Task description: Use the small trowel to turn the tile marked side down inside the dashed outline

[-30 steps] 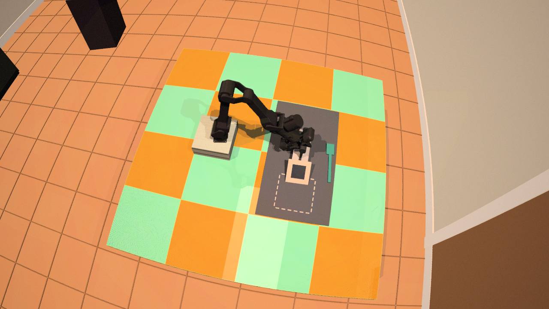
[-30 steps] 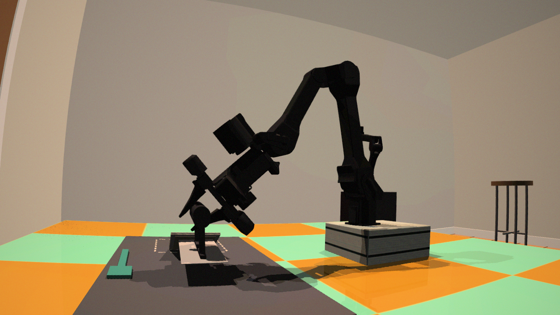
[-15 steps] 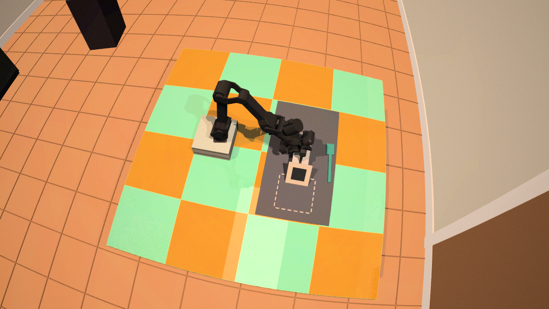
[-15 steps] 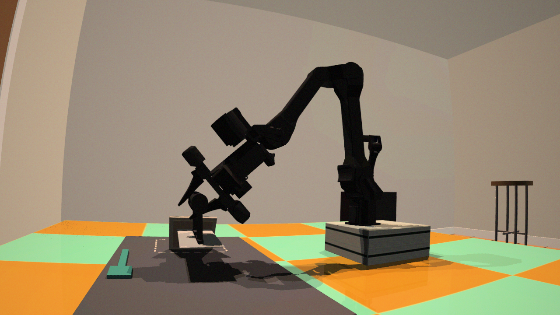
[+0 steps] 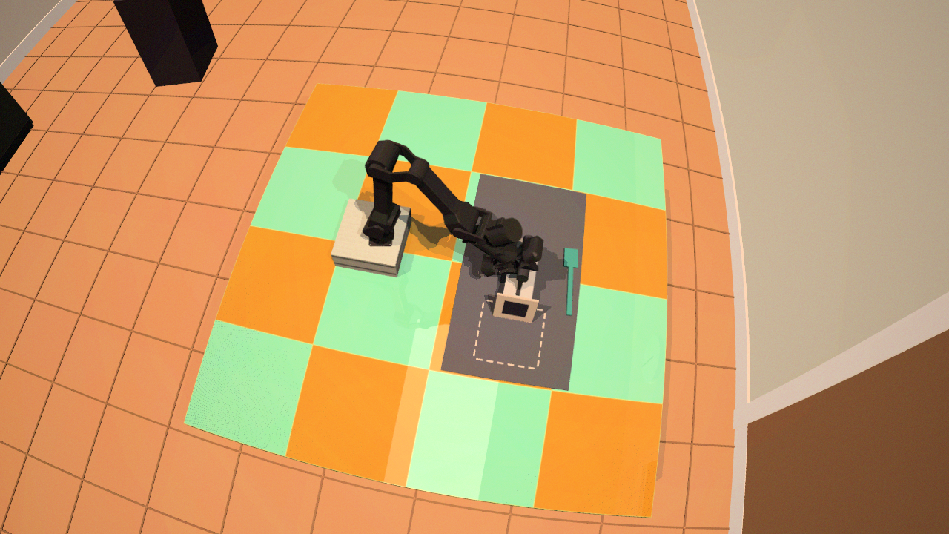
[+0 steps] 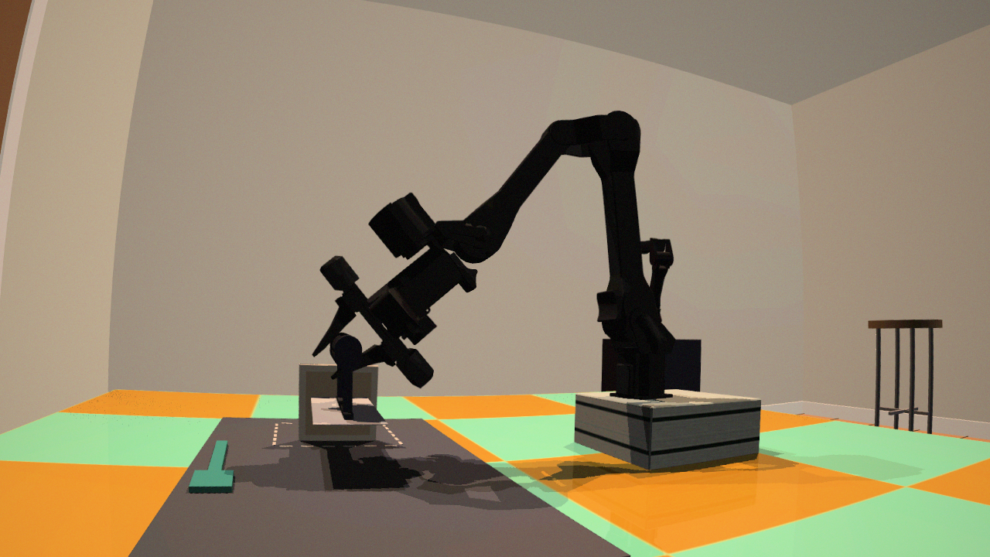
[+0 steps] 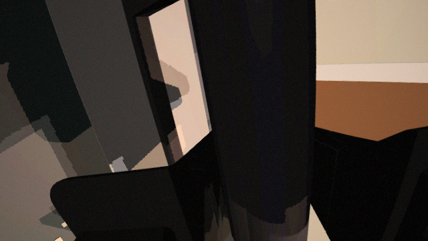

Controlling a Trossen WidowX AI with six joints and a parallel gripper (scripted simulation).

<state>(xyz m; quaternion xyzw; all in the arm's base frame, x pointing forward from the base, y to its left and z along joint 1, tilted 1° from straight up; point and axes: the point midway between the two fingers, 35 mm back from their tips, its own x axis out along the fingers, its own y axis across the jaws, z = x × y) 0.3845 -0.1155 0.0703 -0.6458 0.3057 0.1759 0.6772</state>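
The tile (image 5: 500, 305) (image 6: 303, 401) stands almost upright on edge at the arm side of the dashed outline (image 5: 475, 357) (image 6: 274, 436). Its dark-square face looks away from the arm in the top view; its other face, with a brownish centre, shows in the exterior view. My gripper (image 5: 509, 273) (image 6: 330, 360) is shut on the trowel's thick dark handle (image 6: 347, 350) (image 7: 264, 100). The trowel's pale blade (image 5: 528, 286) (image 6: 323, 411) (image 7: 192, 50) is low above the mat, on the arm side of the tile. Whether its front edge touches the tile is not clear.
A teal spatula (image 5: 569, 285) (image 6: 211, 479) lies on the grey mat (image 5: 457, 351) (image 6: 387, 533), near the long edge farther from the arm base. The base stands on a pale block (image 5: 348, 248) (image 6: 706, 432) across from the mat.
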